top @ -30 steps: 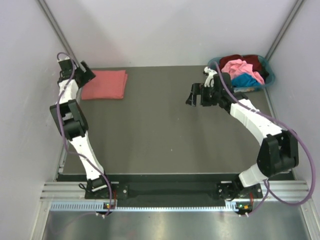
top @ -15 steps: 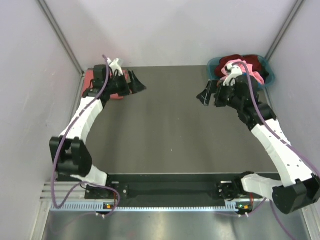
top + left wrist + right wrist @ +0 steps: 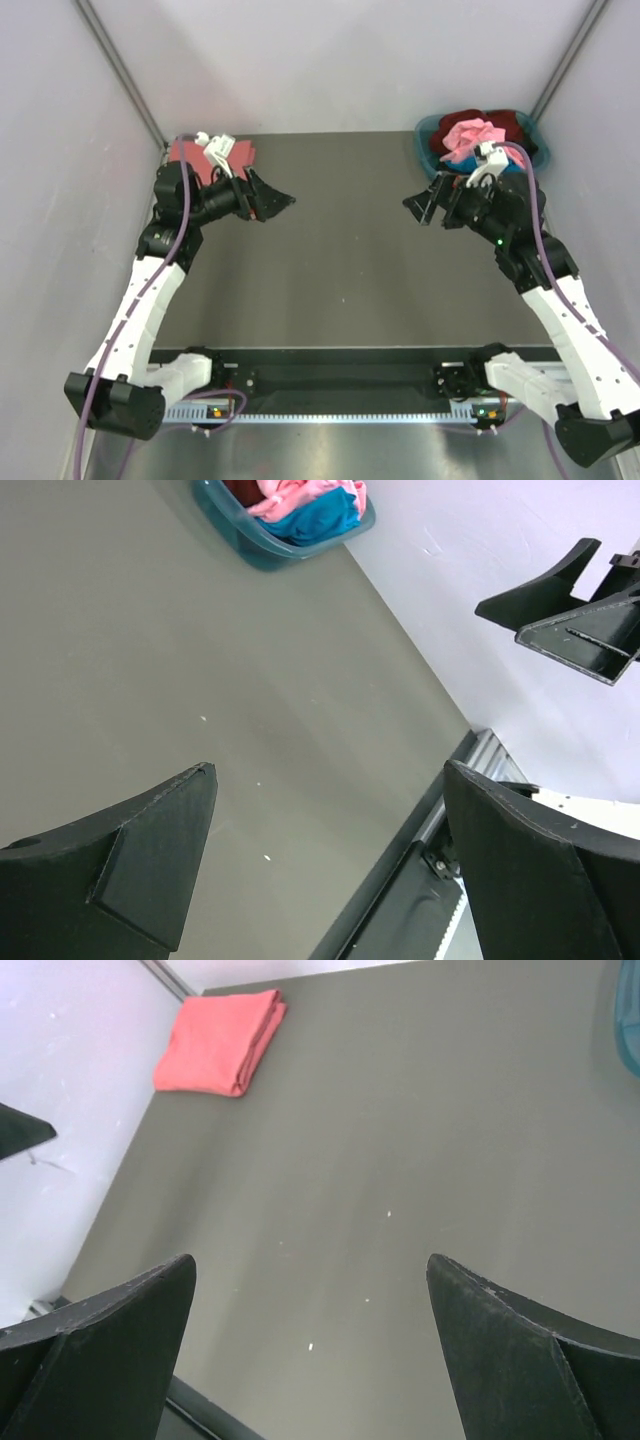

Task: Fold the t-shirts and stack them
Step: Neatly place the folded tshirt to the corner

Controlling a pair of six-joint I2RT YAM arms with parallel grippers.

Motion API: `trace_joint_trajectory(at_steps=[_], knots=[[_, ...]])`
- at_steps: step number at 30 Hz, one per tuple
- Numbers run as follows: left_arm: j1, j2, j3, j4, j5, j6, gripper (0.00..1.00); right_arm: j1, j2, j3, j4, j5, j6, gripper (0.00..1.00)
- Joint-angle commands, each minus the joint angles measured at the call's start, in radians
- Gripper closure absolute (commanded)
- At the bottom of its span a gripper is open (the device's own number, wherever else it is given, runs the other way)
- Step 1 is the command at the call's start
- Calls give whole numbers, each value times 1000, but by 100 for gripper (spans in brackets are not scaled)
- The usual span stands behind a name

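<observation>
1 salmon-red t-shirt (image 3: 218, 1044) folded, on tabletop (image 3: 340, 260) just behind left tool (image 3: 275, 203). To do: other t-shirts (image 3: 470, 132), crumpled in basket (image 3: 428, 140) just behind right tool (image 3: 418, 208). Both tools fingers apart, empty. Likely early stage.

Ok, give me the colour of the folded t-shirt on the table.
Plain salmon-red; the folded t-shirt shows best in the right wrist view.

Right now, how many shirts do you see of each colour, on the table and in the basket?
Salmon-red shirt, folded on table: 1
Pink shirt, in basket: 1
Maroon shirt, in basket: 1
Blue shirt, in basket: 1
Total: 4 visible
</observation>
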Motion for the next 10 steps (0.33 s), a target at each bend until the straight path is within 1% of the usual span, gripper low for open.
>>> trace_joint_trajectory(at_steps=[1,5,10], knots=[[-19,-4,3,68,34,-24,1,-3,-38,-3,69,-11,29,0],[-33,4,20,71,31,-28,1,-3,-58,-5,88,-6,29,0],[-44,-13,-9,115,19,-42,1,-3,-69,-11,97,9,23,0]])
